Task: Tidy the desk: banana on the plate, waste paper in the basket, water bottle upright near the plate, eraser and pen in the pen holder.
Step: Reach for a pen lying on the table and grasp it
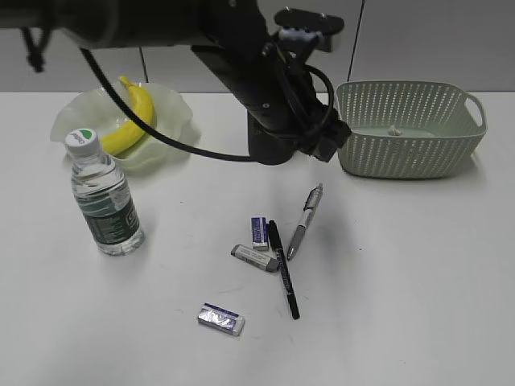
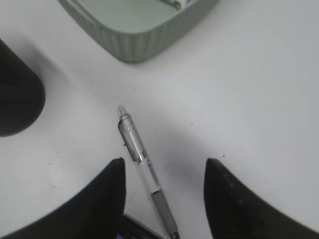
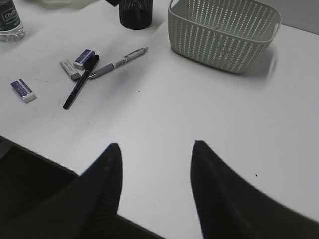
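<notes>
Banana (image 1: 133, 117) lies in the plate (image 1: 173, 104), far left of the bench (image 1: 402, 281). The waste paper (image 1: 394, 130) sits inside the basket (image 1: 410, 153). Water bottle (image 1: 103, 197) stands upright near the plate. Pen holder (image 3: 135, 12): contents hidden. Silver pen (image 2: 144, 169), black pen (image 1: 283, 269) and three erasers (image 1: 258, 231) lie loose. Left gripper (image 2: 164, 199) hovers half open over the silver pen, empty; right gripper (image 3: 155, 184) half open, empty.

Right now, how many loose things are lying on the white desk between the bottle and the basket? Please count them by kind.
Erasers: 3, one beside the black pen's top, one just below it, one apart, nearer the camera.
Pens: 2, a black pen and a silver pen.
Total: 5.
</notes>
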